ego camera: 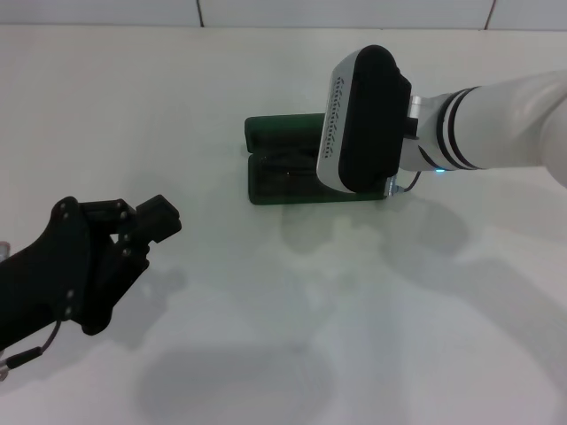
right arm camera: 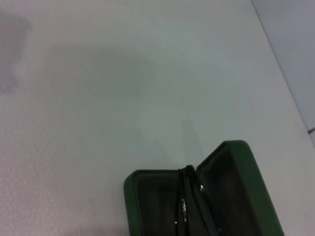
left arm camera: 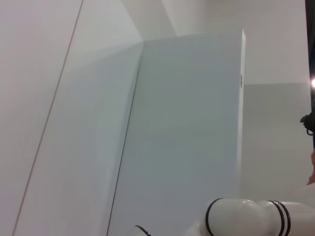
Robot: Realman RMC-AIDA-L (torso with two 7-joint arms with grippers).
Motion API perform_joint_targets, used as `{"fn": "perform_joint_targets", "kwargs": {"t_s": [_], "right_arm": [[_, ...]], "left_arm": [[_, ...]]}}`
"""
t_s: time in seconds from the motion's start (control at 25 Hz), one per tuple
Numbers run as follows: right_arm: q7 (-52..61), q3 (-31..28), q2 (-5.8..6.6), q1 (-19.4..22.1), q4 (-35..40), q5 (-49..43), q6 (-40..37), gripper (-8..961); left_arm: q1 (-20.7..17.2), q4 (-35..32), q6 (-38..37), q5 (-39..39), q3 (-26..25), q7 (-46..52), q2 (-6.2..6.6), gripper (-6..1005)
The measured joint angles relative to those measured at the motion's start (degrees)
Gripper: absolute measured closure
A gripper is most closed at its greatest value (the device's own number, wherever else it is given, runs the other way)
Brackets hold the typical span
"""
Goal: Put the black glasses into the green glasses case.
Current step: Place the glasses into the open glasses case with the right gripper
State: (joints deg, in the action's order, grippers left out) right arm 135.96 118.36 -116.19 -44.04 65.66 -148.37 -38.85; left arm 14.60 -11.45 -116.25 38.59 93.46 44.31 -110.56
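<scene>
Green glasses case [ego camera: 279, 168] lies open on the white table [ego camera: 292, 336] in the head view, at about 12 o'clock, its right half hidden beneath the right gripper [ego camera: 363, 119], whose finger state cannot be told; the left gripper [ego camera: 152, 223] hangs at 8 o'clock, fingers together, holding nothing. Right wrist view: the black glasses [right arm camera: 189, 204] are folded, over the open case.

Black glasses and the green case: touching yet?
Not yet. The right wrist view shows the black glasses over the open green glasses case, not yet laid down in it.
</scene>
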Motion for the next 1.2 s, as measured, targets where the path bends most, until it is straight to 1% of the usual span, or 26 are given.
{"fn": "perform_joint_targets", "kwargs": {"t_s": [0.72,1.2], "right_arm": [[0.2,0.0,0.0,0.6,0.5,-0.9,0.3,917],[1.1,-0.1,0.0,0.7,1.1,-1.1,-0.9,865]], "left_arm": [[0.2,0.6,0.1,0.0,0.2,0.9,0.02,940],[-0.1,0.6,0.0,0.0,0.4,0.9,0.0,940]]}}
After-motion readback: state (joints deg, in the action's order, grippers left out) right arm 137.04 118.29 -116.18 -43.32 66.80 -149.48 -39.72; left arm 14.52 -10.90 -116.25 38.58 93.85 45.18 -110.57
